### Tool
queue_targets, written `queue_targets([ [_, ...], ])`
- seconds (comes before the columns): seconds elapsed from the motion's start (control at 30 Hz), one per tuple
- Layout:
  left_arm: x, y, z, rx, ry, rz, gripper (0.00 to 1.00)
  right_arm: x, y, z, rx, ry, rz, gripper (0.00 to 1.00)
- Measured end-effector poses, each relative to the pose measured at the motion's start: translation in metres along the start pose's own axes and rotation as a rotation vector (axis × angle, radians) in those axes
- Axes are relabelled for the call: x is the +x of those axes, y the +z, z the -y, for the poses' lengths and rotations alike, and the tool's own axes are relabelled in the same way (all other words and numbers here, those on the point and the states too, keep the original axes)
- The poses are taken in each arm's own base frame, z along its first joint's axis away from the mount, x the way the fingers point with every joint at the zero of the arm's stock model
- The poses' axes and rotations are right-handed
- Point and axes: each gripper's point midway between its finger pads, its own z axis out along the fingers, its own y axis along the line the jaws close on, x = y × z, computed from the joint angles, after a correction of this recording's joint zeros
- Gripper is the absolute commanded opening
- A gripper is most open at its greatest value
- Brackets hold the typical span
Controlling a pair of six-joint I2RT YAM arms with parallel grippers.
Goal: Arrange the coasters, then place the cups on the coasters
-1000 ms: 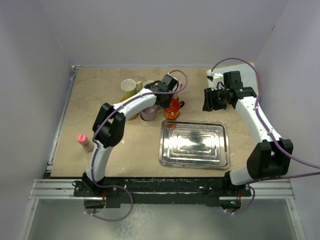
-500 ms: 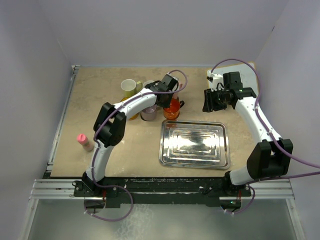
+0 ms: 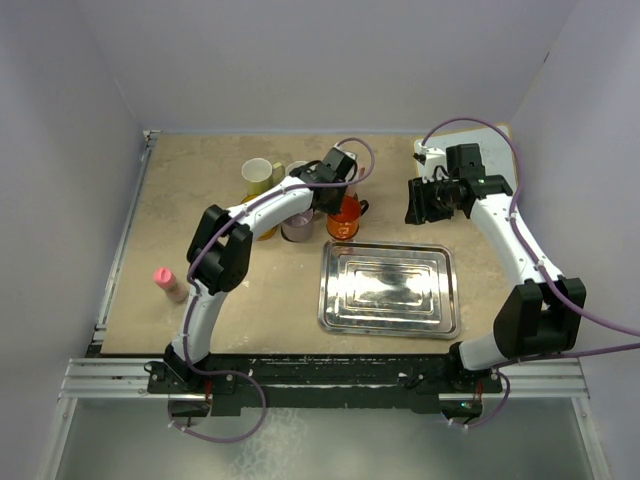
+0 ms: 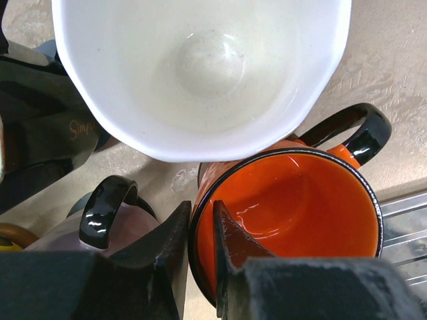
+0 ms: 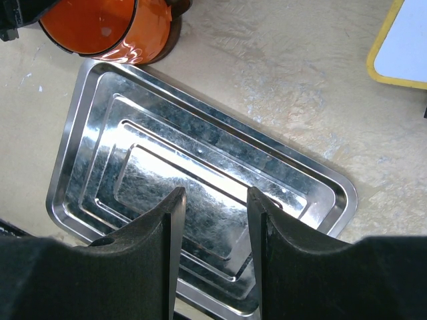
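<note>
- Well to the left of the steel tray (image 3: 388, 288), a small pink bottle (image 3: 165, 281) stands alone, no part of the job.
- Beyond the tray's far-left corner the cups crowd together: a pale yellow cup (image 3: 257, 176), a greyish-purple cup (image 3: 297, 228) and a pinkish-white cup (image 4: 207, 67), all nearly touching.
- The orange-red cup (image 3: 345, 215) stands upright just past the tray's far edge. The left gripper (image 4: 200, 230) straddles its wall, one finger inside and one outside. The jaws are nearly together, but I cannot tell whether they press.
- That cup looks stiff, glossy and light, probably slick and chippable. The rim wall suits a pinch; the black handle is the other hold.
- A dark edge shows under its base, perhaps one of the coasters; I cannot be sure.
- Compared with a second ago, cup and left gripper seem a shade further from the tray.
- The right gripper (image 5: 212, 200) hovers above the tray's far-right part, jaws apart and empty, unmoved since then.
</note>
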Motion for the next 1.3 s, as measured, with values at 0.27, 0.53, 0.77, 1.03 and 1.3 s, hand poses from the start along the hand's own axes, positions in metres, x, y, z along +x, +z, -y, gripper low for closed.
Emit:
queue_targets([
  [0.27,-0.005,0.001,0.001,0.006,-0.001,0.020,0.24,0.000,0.000,0.000,-0.001,-0.001,0.000,0.45],
  [0.53,-0.008,-0.004,0.002,0.021,0.019,0.032,0.37,0.000,-0.002,0.000,-0.001,-0.015,0.001,0.47],
  [0.77,-0.028,-0.048,0.004,0.076,0.046,0.115,0.49,0.006,-0.004,-0.002,-0.016,-0.038,-0.021,0.51],
  [1.03,-0.075,-0.119,-0.021,0.013,0.176,0.329,0.80,-0.013,-0.018,-0.001,-0.013,-0.098,-0.026,0.57],
  [1.3,-0.085,-0.142,-0.081,-0.297,0.426,0.415,0.83,-0.029,-0.001,0.029,0.077,-0.138,-0.142,1.00],
])
